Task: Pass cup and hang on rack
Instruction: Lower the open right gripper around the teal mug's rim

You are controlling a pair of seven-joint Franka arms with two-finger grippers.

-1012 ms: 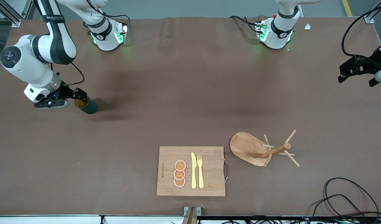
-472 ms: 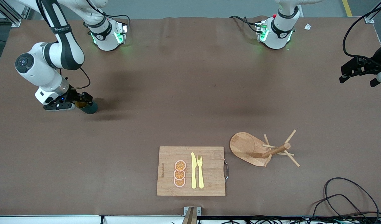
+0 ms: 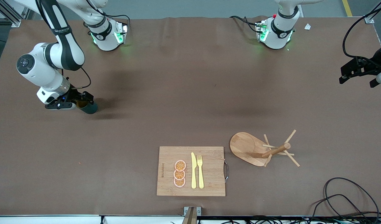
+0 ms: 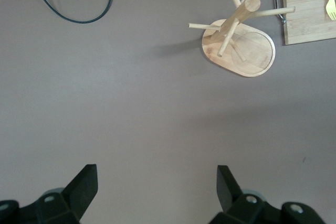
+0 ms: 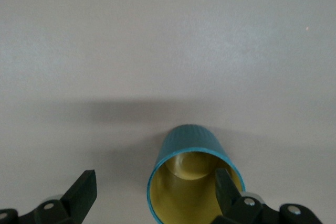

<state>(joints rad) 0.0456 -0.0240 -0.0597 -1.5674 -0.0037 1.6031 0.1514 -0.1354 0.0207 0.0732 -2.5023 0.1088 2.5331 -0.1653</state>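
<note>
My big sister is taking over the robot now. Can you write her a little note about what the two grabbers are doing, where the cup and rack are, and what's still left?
Right gripper: open, low above the cup, one finger over its opening, one off to the side. Nothing gripped yet.
Left gripper: open, empty, waiting in the air at the left arm's end of the table.
The cup stands on the table toward the right arm's end.
The rack stands beside the cutting board, nearer the front camera; no cup hangs on it.
Done: right gripper moved above the cup.
Left: grip, lift, pass to the left gripper, hang on a peg.
</note>
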